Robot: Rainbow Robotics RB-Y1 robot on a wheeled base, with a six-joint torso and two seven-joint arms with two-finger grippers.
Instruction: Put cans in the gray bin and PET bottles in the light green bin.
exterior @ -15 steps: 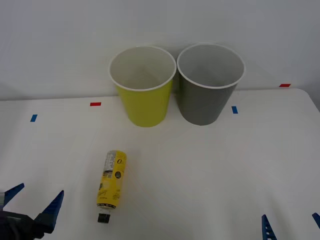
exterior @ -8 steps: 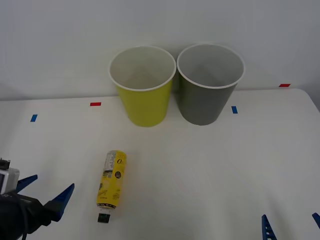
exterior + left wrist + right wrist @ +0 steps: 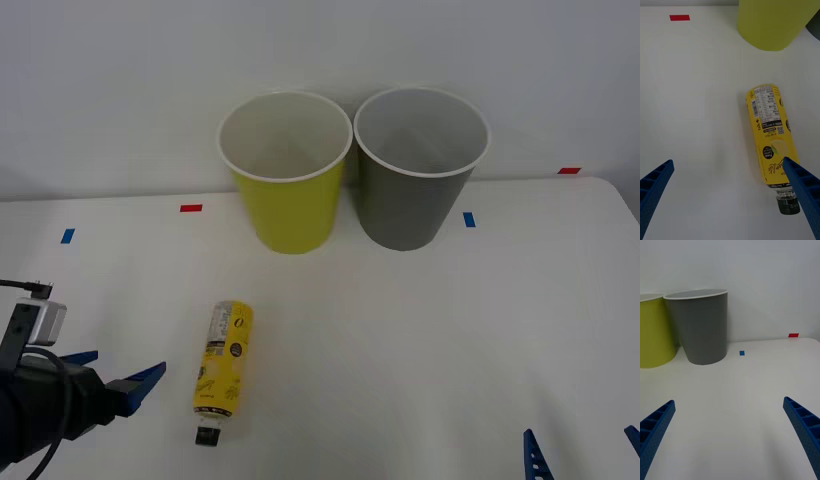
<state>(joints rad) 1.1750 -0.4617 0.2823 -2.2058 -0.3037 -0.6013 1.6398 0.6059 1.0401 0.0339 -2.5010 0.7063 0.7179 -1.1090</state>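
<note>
We see a white worktop [image 3: 420,330] with a plain pale wall [image 3: 120,80] rising behind it. Small tape marks lie flat on the worktop near its far edge: a blue mark [image 3: 67,236] far to the left, a red mark [image 3: 190,208] beside it, another blue mark [image 3: 469,219] on the right, and a second red mark [image 3: 569,171] at the far right corner.

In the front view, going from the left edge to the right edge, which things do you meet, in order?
Left hand → PET bottle, lying on the table → light green bin → gray bin → right hand, at the bottom right corner.
</note>
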